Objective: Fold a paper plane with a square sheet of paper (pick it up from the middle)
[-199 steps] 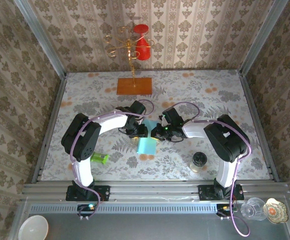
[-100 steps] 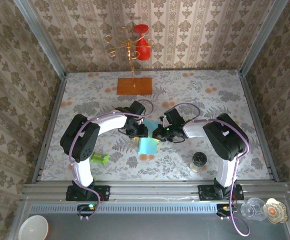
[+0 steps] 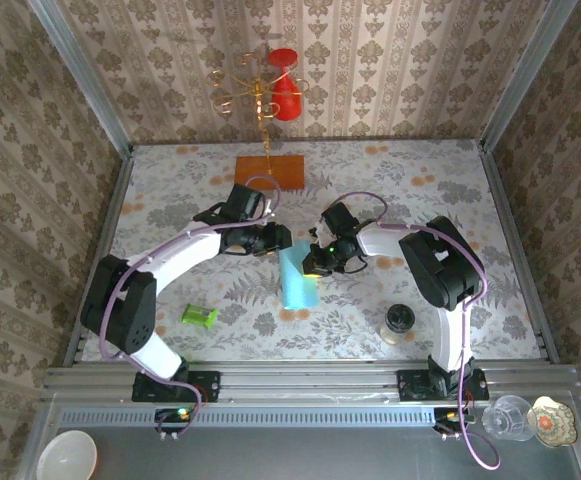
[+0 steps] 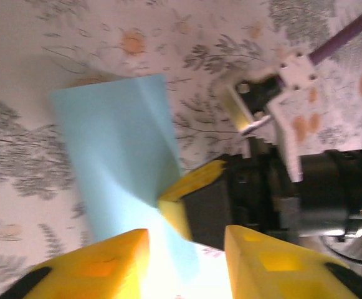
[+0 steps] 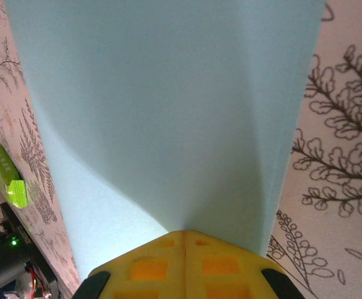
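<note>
The light-blue square sheet of paper is bent along a crease into a narrow strip at the table's middle. My right gripper is shut on its right edge, and in the right wrist view the sheet spreads away from the pinched fingertips. My left gripper sits just left of that grip, open. In the left wrist view its yellow fingers stand apart at the sheet's near edge without clamping it. The paper plane is out of view.
A green cylinder lies front left, also seen as a green cylinder from the right wrist. An orange board and a gold stand with a red glass are at the back. A dark-lidded jar stands front right.
My left arm has swung back and to the left, its gripper drawing off the sheet. The sheet lies on the table, held by the shut right gripper.
</note>
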`<state>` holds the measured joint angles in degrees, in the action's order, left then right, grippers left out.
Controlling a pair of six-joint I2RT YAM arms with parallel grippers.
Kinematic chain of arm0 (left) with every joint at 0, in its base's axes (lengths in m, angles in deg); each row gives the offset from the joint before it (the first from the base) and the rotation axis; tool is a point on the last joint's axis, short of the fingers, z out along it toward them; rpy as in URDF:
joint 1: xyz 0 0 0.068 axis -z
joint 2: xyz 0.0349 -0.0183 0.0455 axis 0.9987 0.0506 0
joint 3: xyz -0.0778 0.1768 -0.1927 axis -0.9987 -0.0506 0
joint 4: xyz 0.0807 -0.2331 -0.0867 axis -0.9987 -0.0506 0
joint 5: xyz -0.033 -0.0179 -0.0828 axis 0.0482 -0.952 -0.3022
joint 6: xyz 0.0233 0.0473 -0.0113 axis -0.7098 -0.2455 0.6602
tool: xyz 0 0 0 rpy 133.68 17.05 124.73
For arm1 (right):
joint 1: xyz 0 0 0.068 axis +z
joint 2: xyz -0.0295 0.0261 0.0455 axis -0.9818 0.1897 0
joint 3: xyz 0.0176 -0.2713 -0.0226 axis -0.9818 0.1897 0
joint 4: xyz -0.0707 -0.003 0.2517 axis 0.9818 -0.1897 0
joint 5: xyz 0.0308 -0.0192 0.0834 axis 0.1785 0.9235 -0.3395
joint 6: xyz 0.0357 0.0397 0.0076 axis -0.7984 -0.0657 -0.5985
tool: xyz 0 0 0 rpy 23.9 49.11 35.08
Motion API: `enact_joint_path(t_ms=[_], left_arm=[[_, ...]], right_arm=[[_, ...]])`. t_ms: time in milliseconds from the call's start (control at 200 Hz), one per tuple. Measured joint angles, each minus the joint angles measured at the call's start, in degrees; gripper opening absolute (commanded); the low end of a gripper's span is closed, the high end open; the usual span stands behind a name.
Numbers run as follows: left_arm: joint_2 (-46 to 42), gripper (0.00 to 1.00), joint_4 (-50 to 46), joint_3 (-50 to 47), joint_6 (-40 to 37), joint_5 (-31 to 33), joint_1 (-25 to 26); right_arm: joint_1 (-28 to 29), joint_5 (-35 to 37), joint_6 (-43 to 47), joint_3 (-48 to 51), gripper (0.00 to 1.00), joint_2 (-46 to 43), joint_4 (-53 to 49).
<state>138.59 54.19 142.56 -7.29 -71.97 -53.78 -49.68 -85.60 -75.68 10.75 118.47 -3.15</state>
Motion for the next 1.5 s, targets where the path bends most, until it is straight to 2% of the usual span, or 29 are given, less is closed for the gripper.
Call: enact_joint_path(t_ms=[190, 385, 780, 1120, 1396, 1501], left_arm=[[5.31, 0.15, 2.21, -0.24, 2.95, -2.49, 2.75], [9.64, 0.07, 1.57, -0.24, 4.11, -2.51, 3.69], [11.87, 0.07, 1.57, -1.20, 4.09, -5.09, 3.89], [13.44, 0.06, 1.77, -2.91, 2.91, -4.39, 3.19], [12.11, 0.07, 8.44, -9.46, 1.49, -9.33, -0.61], [9.29, 0.07, 9.51, -13.68, 0.48, -11.10, -4.57]], right_arm=[[0.00, -0.20, 0.39, -0.28, 0.04, 0.20, -0.55], [0.00, -0.20, 0.37, -0.26, 0.04, 0.20, -0.55], [-0.02, -0.17, 0.13, -0.22, 0.04, 0.20, -0.52], [-0.15, -0.13, -0.04, -0.13, 0.03, 0.33, -0.74], [-0.70, -0.37, -0.02, 0.02, 0.02, 0.57, -0.96], [-0.87, -0.76, 0.00, 0.31, 0.02, 0.57, -0.76]])
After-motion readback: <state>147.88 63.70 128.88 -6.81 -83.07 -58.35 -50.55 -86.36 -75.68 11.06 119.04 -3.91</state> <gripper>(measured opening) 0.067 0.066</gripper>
